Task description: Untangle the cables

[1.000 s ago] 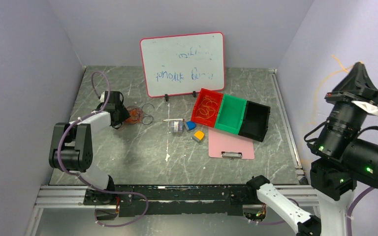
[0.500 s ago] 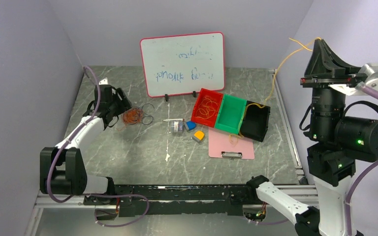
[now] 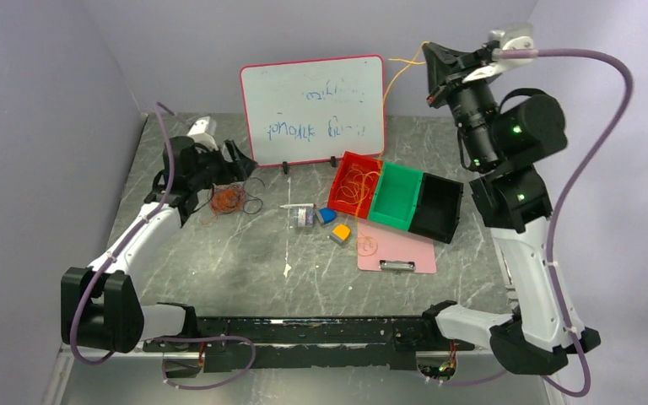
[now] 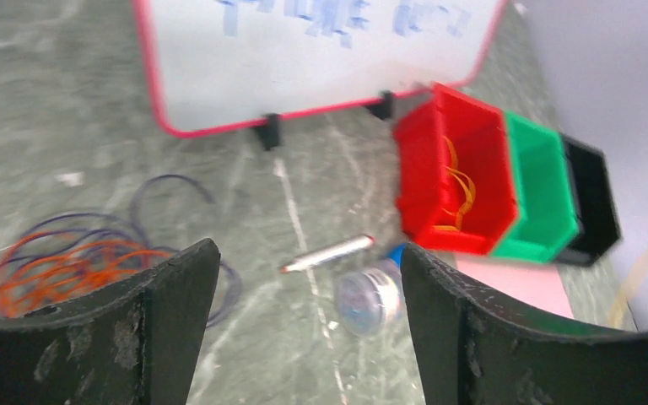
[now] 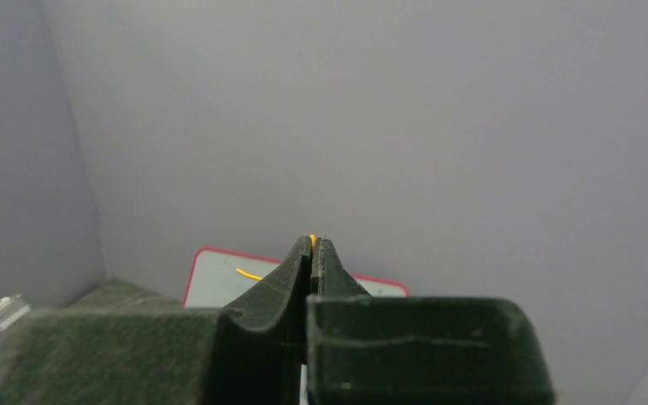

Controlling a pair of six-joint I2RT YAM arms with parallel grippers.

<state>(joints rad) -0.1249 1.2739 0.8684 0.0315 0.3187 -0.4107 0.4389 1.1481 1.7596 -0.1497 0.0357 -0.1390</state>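
Note:
A tangle of orange and dark cables (image 3: 228, 199) lies on the table at the left, also low left in the left wrist view as the cables (image 4: 59, 270). My left gripper (image 3: 240, 164) hovers just behind it, open and empty (image 4: 304, 253). High at the back, my right gripper (image 3: 429, 57) is shut on a thin yellow cable (image 3: 396, 61). That cable drops past the whiteboard toward the red bin (image 3: 342, 201), and a yellow loop (image 3: 367, 246) rests on the pink clipboard. The yellow cable (image 5: 313, 240) peeks out between the shut fingertips.
A whiteboard (image 3: 312, 105) stands at the back. Red, green (image 3: 396, 196) and black (image 3: 437, 207) bins sit side by side, the red one holding yellow cable loops. A marker (image 3: 291, 206), a round container (image 3: 305, 218), small blue and orange blocks and a pink clipboard (image 3: 405, 249) lie mid-table.
My right arm swung from the far right to the back centre, dragging the yellow cable along. My left gripper opened wider and moved back, off the tangle.

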